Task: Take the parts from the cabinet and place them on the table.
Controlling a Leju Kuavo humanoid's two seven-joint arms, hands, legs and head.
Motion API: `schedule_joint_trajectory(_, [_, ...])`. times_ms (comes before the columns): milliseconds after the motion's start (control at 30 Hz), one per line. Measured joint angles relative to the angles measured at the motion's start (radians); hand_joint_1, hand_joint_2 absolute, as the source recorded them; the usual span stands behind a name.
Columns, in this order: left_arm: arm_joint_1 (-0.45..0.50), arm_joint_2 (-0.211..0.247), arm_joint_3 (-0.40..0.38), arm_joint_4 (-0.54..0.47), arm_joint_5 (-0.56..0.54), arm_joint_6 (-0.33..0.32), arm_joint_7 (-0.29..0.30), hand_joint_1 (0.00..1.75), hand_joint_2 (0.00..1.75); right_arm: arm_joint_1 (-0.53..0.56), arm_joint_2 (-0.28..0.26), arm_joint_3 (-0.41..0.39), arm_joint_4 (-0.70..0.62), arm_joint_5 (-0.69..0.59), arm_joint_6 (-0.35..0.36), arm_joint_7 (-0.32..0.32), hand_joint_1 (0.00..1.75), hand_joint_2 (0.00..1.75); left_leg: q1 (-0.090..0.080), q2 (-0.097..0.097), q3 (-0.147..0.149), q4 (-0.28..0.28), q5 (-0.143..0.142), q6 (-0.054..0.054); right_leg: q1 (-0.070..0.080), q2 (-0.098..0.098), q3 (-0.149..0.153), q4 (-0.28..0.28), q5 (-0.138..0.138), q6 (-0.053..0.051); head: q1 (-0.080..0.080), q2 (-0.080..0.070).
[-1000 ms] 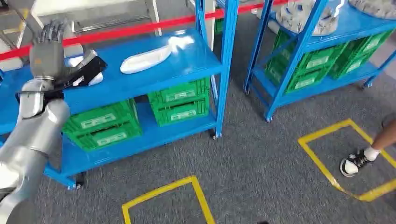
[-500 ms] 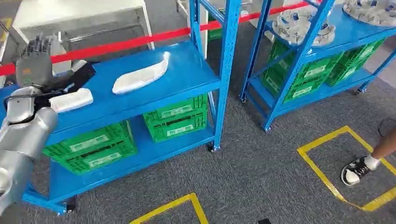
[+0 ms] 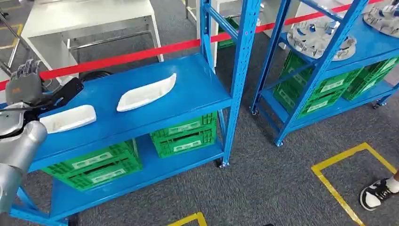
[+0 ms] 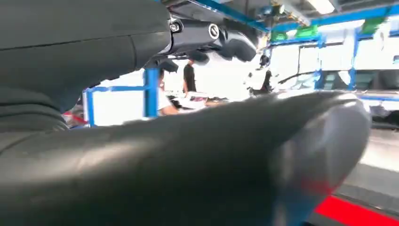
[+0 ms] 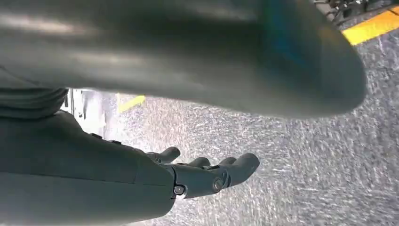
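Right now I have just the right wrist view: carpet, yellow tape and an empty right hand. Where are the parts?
Observer: In the head view, two white parts lie apart on the blue cabinet's top shelf: a tray-shaped white part and a long white part.
Operator: Is the left hand on either one?
Observer: No. The left hand is raised near the tray-shaped white part, fingers apart, and the left wrist view shows nothing in it.
Operator: Anyone near the cabinet?
Observer: A person's shoe shows by the yellow floor tape, off to the cabinet's right.
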Motion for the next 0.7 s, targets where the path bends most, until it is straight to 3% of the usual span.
schedule_joint_trajectory(67, [0.004,0.01,0.005,0.0,0.027,-0.014,0.003,0.0,0.0,-0.003,0.0,0.0,0.0,0.0,0.003,-0.001,0.0,0.0,0.003,0.009,-0.032,0.066,-0.014,-0.008,-0.002,0.0,0.016,-0.003,-0.004,-0.015,-0.001,0.0])
schedule_joint_trajectory(100, [0.006,0.011,0.015,0.002,0.05,-0.036,0.003,0.0,0.0,-0.004,-0.001,-0.003,0.0,-0.003,0.002,-0.004,0.0,0.0,0.005,0.011,-0.074,0.135,-0.045,-0.013,-0.002,0.001,0.019,-0.004,-0.007,-0.019,-0.001,0.0])
schedule_joint_trajectory(133, [0.013,0.013,0.025,0.003,0.072,-0.059,-0.003,0.0,1.75,-0.004,-0.003,-0.006,0.0,-0.005,0.002,-0.008,0.0,0.0,0.007,0.012,-0.123,0.21,-0.083,-0.018,-0.002,0.003,0.021,-0.005,-0.011,-0.021,-0.002,0.0])
schedule_joint_trajectory(167, [0.024,0.015,0.033,0.005,0.09,-0.079,-0.011,0.0,1.75,-0.003,-0.003,-0.008,0.0,-0.006,0.003,-0.01,0.0,0.0,0.009,0.012,-0.169,0.272,-0.113,-0.023,-0.002,0.003,0.022,-0.005,-0.016,-0.021,-0.002,0.0])
schedule_joint_trajectory(200, [0.035,0.017,0.044,0.006,0.107,-0.099,-0.018,0.0,1.75,-0.003,-0.004,-0.009,0.0,-0.005,0.006,-0.01,0.0,0.0,0.012,0.013,-0.199,0.3,-0.118,-0.023,-0.002,0.004,0.025,-0.005,-0.02,-0.021,-0.002,0.0])
schedule_joint_trajectory(233, [0.047,0.019,0.052,0.006,0.117,-0.113,-0.022,0.0,1.75,-0.002,-0.004,-0.01,0.0,-0.005,0.006,-0.01,0.0,0.0,0.013,0.014,-0.208,0.286,-0.096,-0.025,-0.002,0.005,0.03,-0.004,-0.025,-0.02,-0.002,0.0])
schedule_joint_trajectory(267, [0.056,0.021,0.061,0.006,0.133,-0.127,-0.03,0.0,1.75,-0.001,-0.004,-0.01,0.0,-0.003,0.006,-0.007,0.0,0.0,0.013,0.015,-0.197,0.234,-0.05,-0.021,-0.002,0.005,0.037,-0.004,-0.03,-0.018,-0.002,0.0])
schedule_joint_trajectory(333, [0.067,0.031,0.081,0.006,0.151,-0.158,-0.044,0.0,1.75,-0.001,-0.004,-0.011,0.0,-0.003,0.006,-0.002,0.0,0.0,0.013,0.017,-0.14,0.061,0.074,-0.01,-0.002,0.005,0.054,-0.004,-0.042,-0.012,-0.002,0.0])
schedule_joint_trajectory(367, [0.074,0.037,0.09,0.007,0.157,-0.166,-0.047,0.0,1.75,0.0,-0.004,-0.013,0.0,-0.003,0.006,-0.002,0.0,0.0,0.011,0.02,-0.129,0.004,0.098,-0.007,-0.002,0.006,0.057,-0.003,-0.046,-0.008,-0.002,0.0])
schedule_joint_trajectory(400, [0.078,0.044,0.1,0.008,0.159,-0.172,-0.051,0.0,1.75,-0.001,-0.004,-0.014,0.0,-0.003,0.006,-0.001,0.0,0.0,0.005,0.022,-0.127,-0.01,0.049,-0.008,0.0,0.009,0.052,0.0,-0.048,-0.003,-0.005,0.0])
schedule_joint_trajectory(467, [0.094,0.048,0.11,0.008,0.161,-0.193,-0.062,0.0,1.75,-0.001,-0.006,-0.015,0.0,-0.003,0.006,0.001,0.0,0.0,0.004,0.021,-0.119,-0.003,0.076,0.002,0.001,0.008,0.052,-0.002,-0.056,0.011,-0.005,0.0])
schedule_joint_trajectory(500, [0.102,0.054,0.114,0.007,0.166,-0.217,-0.074,0.0,1.75,0.001,-0.006,-0.015,0.0,-0.001,0.006,0.002,0.0,0.0,0.008,0.019,-0.114,-0.011,0.086,0.0,0.004,0.007,0.058,-0.002,-0.058,0.012,-0.005,0.0])
schedule_joint_trajectory(533, [0.106,0.056,0.119,0.007,0.171,-0.245,-0.089,0.0,1.75,0.001,-0.01,-0.015,0.0,0.0,0.006,0.003,0.0,0.0,0.01,0.016,-0.114,-0.014,0.09,-0.012,0.006,0.006,0.059,-0.007,-0.05,-0.013,-0.003,0.0])
schedule_joint_trajectory(567, [0.11,0.06,0.124,0.008,0.179,-0.273,-0.102,0.0,1.75,0.0,-0.01,-0.015,0.0,0.0,0.006,0.005,0.0,0.0,0.01,0.015,-0.114,-0.015,0.089,-0.011,0.007,0.004,0.06,-0.009,-0.054,-0.027,-0.003,0.0])
schedule_joint_trajectory(700, [0.137,0.073,0.14,0.008,0.201,-0.371,-0.155,0.0,1.75,0.0,-0.013,-0.016,0.0,0.0,0.006,0.006,0.0,0.0,0.007,0.014,-0.11,-0.015,0.08,0.003,0.007,0.003,0.071,-0.022,-0.054,-0.027,-0.003,0.0])
